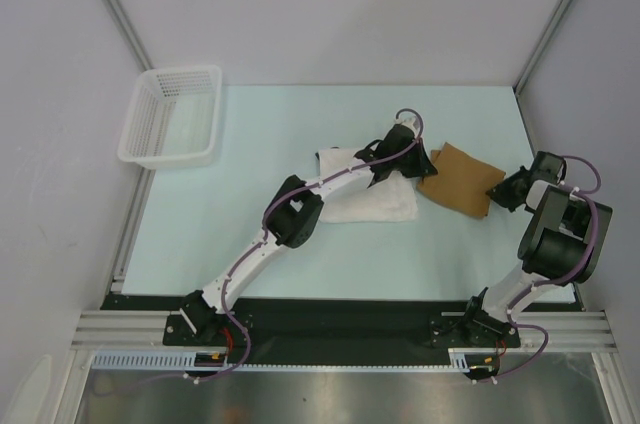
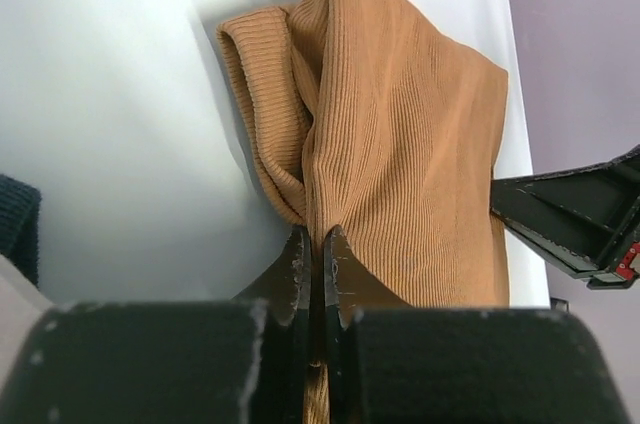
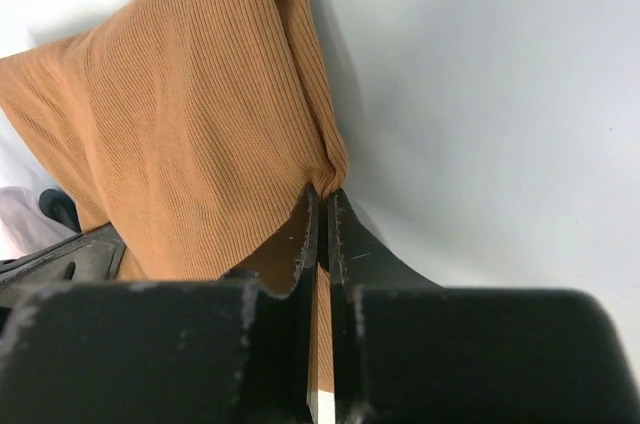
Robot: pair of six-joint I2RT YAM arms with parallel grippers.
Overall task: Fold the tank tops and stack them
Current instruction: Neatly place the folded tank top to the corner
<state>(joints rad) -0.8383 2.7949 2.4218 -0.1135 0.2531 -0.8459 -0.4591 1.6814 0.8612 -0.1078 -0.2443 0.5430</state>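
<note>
Top external — tan top (image 1: 457, 180) diagonal

basket (image 1: 170, 119) standing as landmark | folded tank top (image 1: 380, 206) lying right of basket, nearer | folded tank top (image 1: 458, 179) lying farther right of basket

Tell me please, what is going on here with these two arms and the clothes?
Both robot arms are handling the tan tank top, which looks folded small on the table. The left hand is pinched shut on one edge of it, and the right hand on the opposite edge. The white tank top lies folded beside it, partly under the left arm. The white basket stands apart at the far left corner.
</note>
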